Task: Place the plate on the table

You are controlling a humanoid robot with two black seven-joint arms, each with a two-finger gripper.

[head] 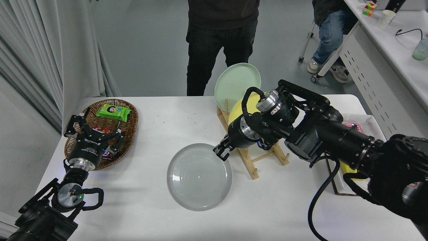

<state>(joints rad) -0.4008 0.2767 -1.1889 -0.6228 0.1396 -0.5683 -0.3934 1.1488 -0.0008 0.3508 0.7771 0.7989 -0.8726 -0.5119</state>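
One pale grey plate (199,176), round with shallow raised rim, low over the middle of the white counter (150,214), near its front half; whether lying flat on the surface or a little above it, not possible to tell. Right end effector (221,153) at the far right edge of the plate, fingers pressed together on the rim, pinching it. Right arm (334,140) black and thick, reaching in from the right side and crossing over the rack.

Just beside the plate on the right, a wooden plate rack (254,160), partly hidden behind the arm. Standing in the rack, a yellow plate (238,112), mostly covered by the wrist, and behind it a mint-green plate (236,85), upright, at the far side. Further right, a white tray (366,120) with snack packets, almost all hidden by the arm.

On the left part of the counter, well apart from the plate, a woven basket (128,117) with a green packet (113,111) inside. Left end effector (92,132) parked over the near edge of this basket, fingers spread, holding nothing; left arm coming from the lower left corner.

At the far side of the counter, a person in dark clothes (220,43) standing. Another person in blue jeans (326,36) at the upper right, near a second white table (398,40).
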